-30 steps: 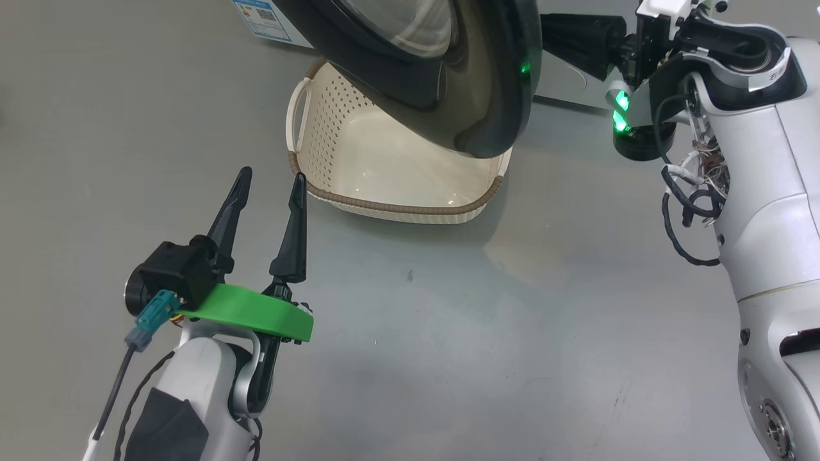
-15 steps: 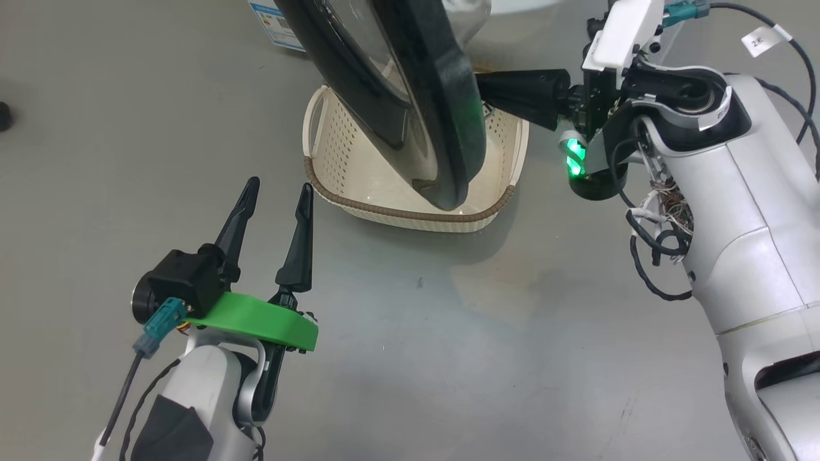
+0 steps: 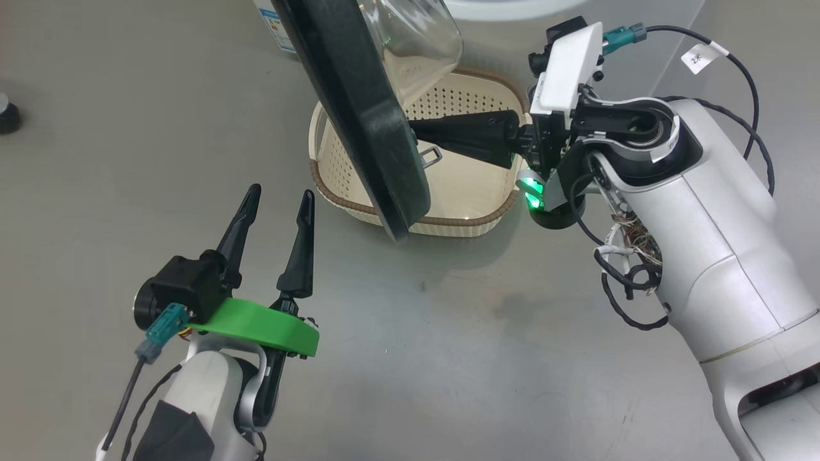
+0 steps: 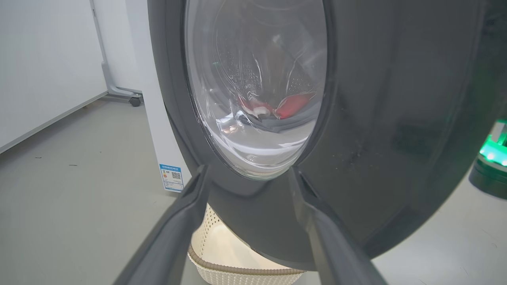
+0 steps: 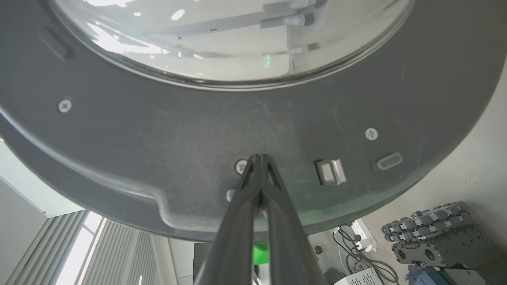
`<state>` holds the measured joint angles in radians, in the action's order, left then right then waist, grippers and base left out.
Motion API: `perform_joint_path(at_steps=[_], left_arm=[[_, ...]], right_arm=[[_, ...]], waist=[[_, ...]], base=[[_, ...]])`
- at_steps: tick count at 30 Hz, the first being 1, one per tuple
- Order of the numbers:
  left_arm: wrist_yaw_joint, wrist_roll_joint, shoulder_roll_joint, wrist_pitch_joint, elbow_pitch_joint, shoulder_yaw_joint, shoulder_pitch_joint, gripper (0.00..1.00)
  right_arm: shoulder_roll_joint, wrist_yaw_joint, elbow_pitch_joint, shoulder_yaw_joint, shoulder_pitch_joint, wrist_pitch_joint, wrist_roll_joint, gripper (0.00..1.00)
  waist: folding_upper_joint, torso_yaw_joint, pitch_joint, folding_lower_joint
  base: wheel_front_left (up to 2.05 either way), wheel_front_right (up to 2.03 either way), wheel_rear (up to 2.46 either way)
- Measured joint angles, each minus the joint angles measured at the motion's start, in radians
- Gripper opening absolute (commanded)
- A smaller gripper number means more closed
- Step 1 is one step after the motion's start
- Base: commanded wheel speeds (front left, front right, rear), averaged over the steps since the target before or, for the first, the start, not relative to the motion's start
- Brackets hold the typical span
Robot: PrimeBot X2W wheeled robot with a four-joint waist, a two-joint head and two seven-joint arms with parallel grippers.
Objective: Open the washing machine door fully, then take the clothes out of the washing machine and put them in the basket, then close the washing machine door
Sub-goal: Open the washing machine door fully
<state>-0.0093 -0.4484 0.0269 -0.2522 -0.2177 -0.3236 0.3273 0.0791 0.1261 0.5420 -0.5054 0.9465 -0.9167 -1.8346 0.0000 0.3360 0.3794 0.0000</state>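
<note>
Swung wider, door (image 3: 359, 115) stands over basket (image 3: 448, 227).
Shut, empty right gripper (image 3: 416, 130) pushes door's inner face; left gripper (image 3: 282, 192) gapes idle near door; clothes (image 4: 293, 105) wait behind door.

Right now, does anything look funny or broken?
Yes: a tangle of thin wires spills from an opening in the right arm, beside loose black cable loops. Nothing else looks spilled or askew.

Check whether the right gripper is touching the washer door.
Touching. In the right wrist view the shut right gripper has its tips pressed against the dark inner rim of the door.
</note>
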Motion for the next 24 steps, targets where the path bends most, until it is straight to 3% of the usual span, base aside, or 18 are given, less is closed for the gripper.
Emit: perform_joint_path(at_steps=[11, 21, 24], left_arm=[[0.004, 0.000, 0.000, 0.000, 0.005, -0.001, 0.000, 1.00], [0.014, 0.002, 0.000, 0.000, 0.004, 0.029, 0.000, 1.00], [0.014, 0.012, 0.000, 0.000, 0.002, 0.041, -0.001, 1.00]], right_arm=[[0.000, 0.000, -0.048, -0.085, -0.014, 0.051, -0.031, 0.00], [-0.004, -0.002, -0.040, -0.087, -0.016, 0.131, -0.003, 0.00], [-0.001, -0.037, -0.033, -0.084, -0.024, 0.179, 0.046, 0.00]], waist=[[0.0000, -0.002, 0.007, 0.0000], [0.0000, -0.017, -0.008, 0.0000], [0.0000, -0.028, -0.022, 0.0000]], base=[[0.00, 0.00, 0.00], [0.00, 0.00, 0.00], [0.00, 0.00, 0.00]])
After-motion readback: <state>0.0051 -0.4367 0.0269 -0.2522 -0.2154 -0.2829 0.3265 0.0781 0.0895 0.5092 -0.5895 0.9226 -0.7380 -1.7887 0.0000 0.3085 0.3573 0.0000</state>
